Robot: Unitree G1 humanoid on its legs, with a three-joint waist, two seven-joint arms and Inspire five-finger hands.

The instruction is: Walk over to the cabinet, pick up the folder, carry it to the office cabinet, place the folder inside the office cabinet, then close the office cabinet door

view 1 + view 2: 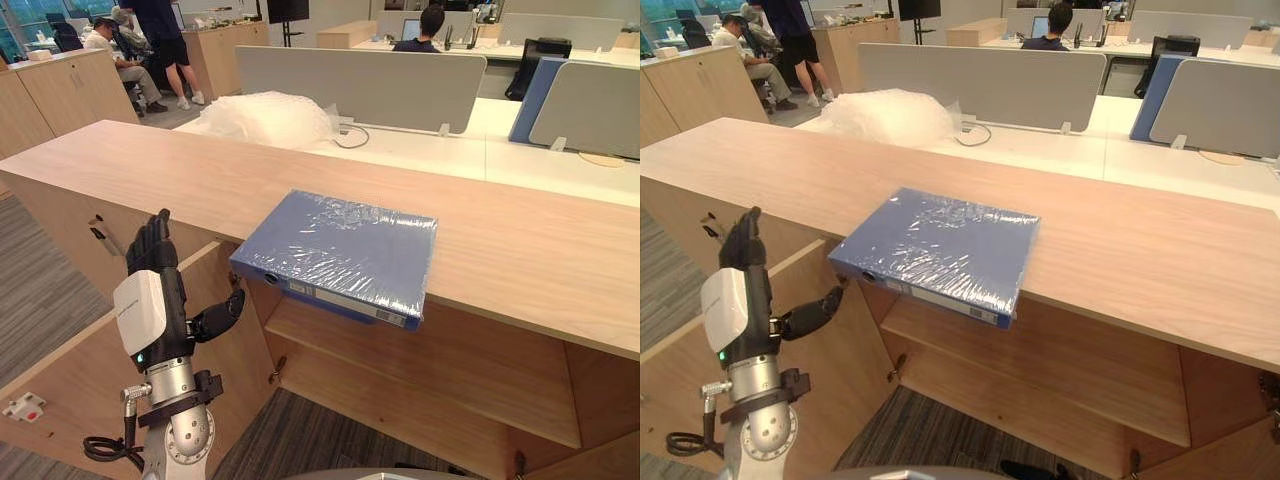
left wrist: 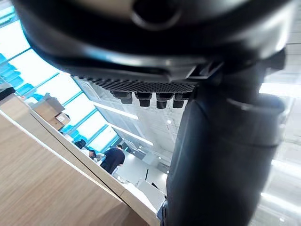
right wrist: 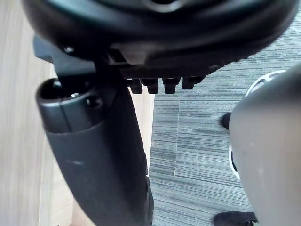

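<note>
No legible print; white spine label (image 1: 360,308) of the folder (image 1: 345,245) too small.

folder (image 1: 340,250): blue, plastic-wrapped | flat on cabinet top (image 1: 150,170), edge overhanging | door (image 1: 60,400) open

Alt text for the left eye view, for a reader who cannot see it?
A blue folder wrapped in clear film lies on the wooden cabinet top, its near edge overhanging the open compartment below. The robot's left hand is raised to its left, fingers straight, holding nothing.
</note>
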